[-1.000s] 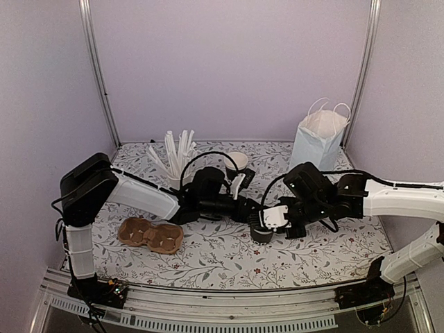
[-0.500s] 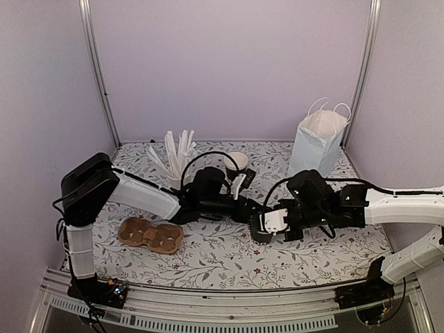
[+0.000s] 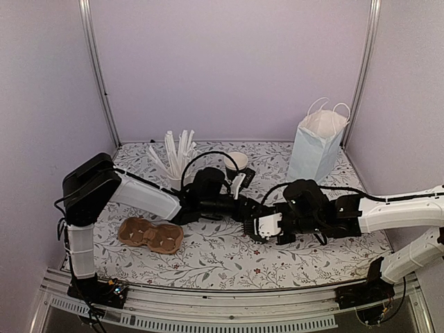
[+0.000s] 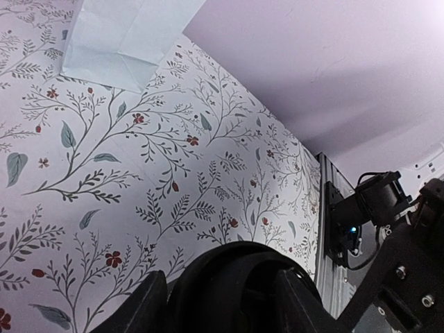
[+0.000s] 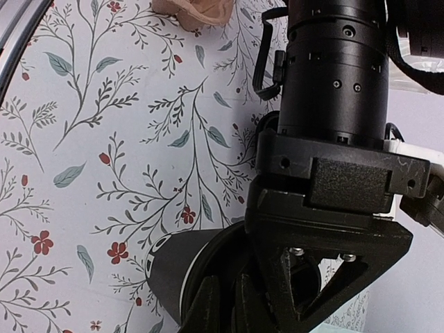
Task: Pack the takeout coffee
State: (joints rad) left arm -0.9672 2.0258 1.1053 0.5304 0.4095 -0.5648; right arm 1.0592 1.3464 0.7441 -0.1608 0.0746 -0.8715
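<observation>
Leftward and slightly nearer the table's front was where the right gripper (image 3: 266, 225) had shifted within the second, and the black cup (image 5: 170, 267) had gone with it. The left gripper (image 3: 248, 208) had hardly stirred. That brought the two grippers almost nose to nose at mid-table with the cup between them.

In the right wrist view the cup lay tilted, base towards the left of that view. Its pale rim pointed towards the left gripper, so its long axis ran roughly along the line joining the two grippers. The right gripper's fingers stood narrow at that rim and seemed to pinch it. The left gripper's fingers (image 4: 149, 302) flanked a black round shape, but the views did not show whether they were clamped on it.

A second cup (image 3: 237, 161) stood upright behind the left arm, beside the white cup of straws (image 3: 177, 163). The pale blue bag (image 3: 318, 142) stood at the far right, nearer the right arm. The brown cardboard carrier (image 3: 150, 234) lay near the front on the left arm's side. Which arm ended up with the cup would probably decide which of these it could reach.
</observation>
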